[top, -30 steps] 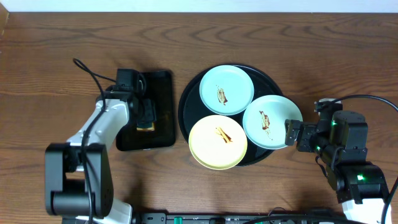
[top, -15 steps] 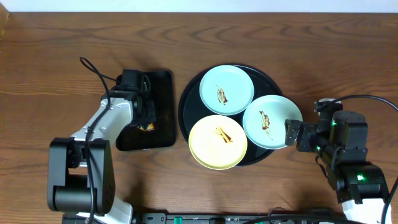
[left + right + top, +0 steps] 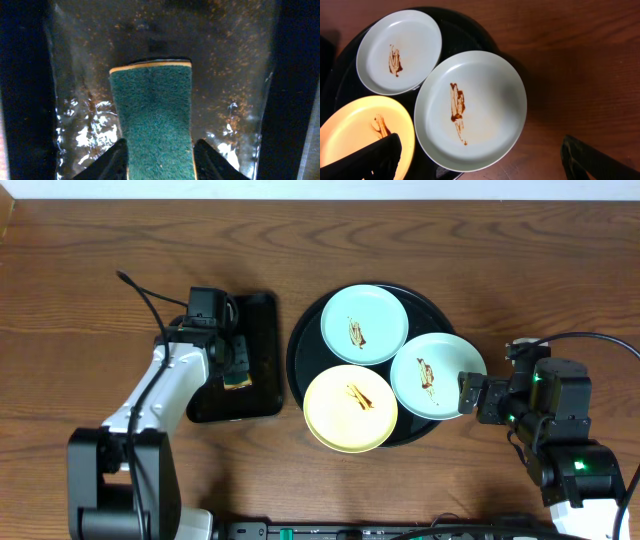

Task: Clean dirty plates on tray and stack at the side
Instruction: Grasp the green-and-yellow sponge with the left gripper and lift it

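Left gripper [image 3: 159, 156] clenched on sponge [image 3: 152, 112], above small tray [image 3: 262, 330]. Right gripper [image 3: 466, 393] spread, empty. Three smeared plates [image 3: 437, 375] sit on tray [image 3: 296, 350]. Lift sponge clear of rim, press green face flat on smear; right could steady plate edge.

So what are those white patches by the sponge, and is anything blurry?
Left wrist view: light glaring off the glossy rectangular tray around the sponge. Right wrist view: plates sharp, the jaws dark and soft. Overhead view: evenly lit, sharp.
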### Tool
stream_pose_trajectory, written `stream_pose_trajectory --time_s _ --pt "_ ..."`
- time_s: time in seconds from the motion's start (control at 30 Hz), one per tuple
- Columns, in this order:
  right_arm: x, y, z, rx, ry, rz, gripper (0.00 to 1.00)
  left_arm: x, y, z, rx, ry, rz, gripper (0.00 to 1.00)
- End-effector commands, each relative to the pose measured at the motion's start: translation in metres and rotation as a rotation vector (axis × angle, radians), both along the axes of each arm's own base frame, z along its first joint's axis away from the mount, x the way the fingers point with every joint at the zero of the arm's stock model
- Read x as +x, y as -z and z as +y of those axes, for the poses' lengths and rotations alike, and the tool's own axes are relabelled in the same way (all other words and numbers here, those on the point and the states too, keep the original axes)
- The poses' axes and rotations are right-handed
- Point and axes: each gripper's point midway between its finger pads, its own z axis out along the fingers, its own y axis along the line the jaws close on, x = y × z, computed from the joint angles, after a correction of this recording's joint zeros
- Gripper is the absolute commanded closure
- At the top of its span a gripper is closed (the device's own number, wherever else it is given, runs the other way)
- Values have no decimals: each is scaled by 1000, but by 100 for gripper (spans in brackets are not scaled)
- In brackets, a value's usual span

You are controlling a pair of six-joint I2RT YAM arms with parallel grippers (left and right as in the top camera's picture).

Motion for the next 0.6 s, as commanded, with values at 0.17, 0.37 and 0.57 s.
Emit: stream_pose_trajectory --time_s 0.17,0.37,0.57 --pt "3 -10 0 -5 -8 -28 1 -8 33 1 11 -14 85 51" --pt "3 -10 0 -5 -8 -28 1 -11 39 1 11 -17 108 61" --pt "3 -10 0 -6 -9 -28 1 -11 39 1 5 -27 110 92"
